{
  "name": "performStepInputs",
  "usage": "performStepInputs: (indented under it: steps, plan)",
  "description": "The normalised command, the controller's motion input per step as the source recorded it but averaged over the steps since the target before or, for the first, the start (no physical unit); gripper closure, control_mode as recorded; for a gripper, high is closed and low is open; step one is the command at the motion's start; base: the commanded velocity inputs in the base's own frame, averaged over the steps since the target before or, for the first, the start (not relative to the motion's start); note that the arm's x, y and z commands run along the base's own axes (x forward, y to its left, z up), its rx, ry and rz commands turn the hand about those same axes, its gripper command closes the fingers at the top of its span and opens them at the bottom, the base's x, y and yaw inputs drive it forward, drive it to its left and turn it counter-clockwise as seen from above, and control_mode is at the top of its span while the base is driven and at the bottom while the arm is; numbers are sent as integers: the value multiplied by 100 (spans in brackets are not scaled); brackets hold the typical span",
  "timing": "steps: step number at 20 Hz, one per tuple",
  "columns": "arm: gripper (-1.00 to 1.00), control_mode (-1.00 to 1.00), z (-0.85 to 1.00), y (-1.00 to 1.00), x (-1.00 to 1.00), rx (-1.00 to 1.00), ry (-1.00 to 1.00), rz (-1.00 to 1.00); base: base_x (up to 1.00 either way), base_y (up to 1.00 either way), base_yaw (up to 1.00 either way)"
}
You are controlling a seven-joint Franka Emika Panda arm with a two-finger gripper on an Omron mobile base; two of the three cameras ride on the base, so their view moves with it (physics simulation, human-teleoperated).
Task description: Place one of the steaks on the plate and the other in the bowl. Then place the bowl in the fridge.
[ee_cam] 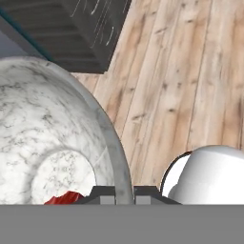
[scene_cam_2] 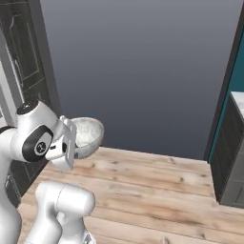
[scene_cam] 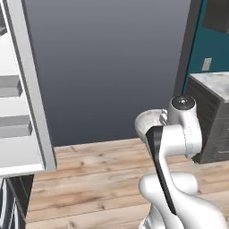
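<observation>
Hand (ee_cam: 124, 196) is clamped on the rim of the bowl (ee_cam: 52, 143), carried in the air above the wood floor (scene_cam_2: 157, 190). A red steak (ee_cam: 64, 198) lies inside. Left: bowl into the fridge (scene_cam: 20, 112), whose open white interior is beside the arm; plate step can't be judged.

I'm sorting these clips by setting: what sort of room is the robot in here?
Probably a home kitchen: wooden plank floor, a dark cabinet with a pale stone-like top, and a marbled bowl holding red meat.
</observation>
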Motion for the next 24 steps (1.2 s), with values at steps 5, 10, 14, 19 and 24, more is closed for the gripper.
performStepInputs:
  steps: [5, 10, 14, 19, 24]
  plan:
    - [100, 100, 0, 0, 0, 0, 0, 0, 100, -45, 0]
    - [100, 100, 0, 0, 0, 0, 0, 0, 89, -28, 0]
    - [100, 100, 0, 0, 0, 0, 0, 0, 82, -8, 0]
    - [100, 100, 0, 0, 0, 0, 0, 0, 75, -33, 4]
    - [100, 100, 0, 0, 0, 0, 0, 0, 13, -81, 29]
